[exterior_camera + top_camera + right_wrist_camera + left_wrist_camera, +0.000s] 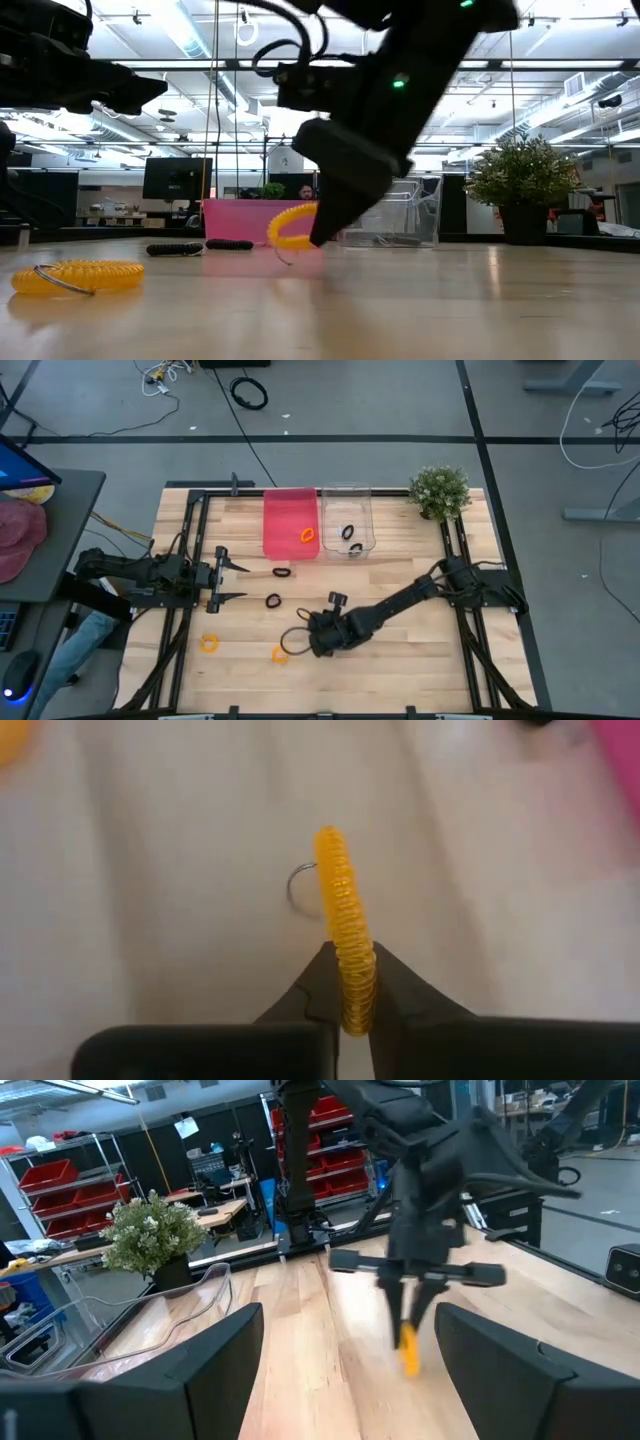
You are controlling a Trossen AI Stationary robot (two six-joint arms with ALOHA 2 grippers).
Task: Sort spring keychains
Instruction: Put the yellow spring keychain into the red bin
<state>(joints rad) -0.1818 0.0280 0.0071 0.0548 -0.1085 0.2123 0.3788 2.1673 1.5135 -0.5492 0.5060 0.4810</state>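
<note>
Orange spring keychain: pinched by its edge in my right pincer, lower centre of the high view, just above the surface.
Left pincer: wide open, empty, waiting left.
Risk: I judge the thin edge grip could slip before the pink bin.

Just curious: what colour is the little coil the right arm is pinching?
Orange, clearest in the right wrist view: the spring keychain.

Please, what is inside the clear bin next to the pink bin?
In the clear bin, two black spring keychains lie near its front wall. Nothing covers them from above; the low view cannot confirm more.
</note>
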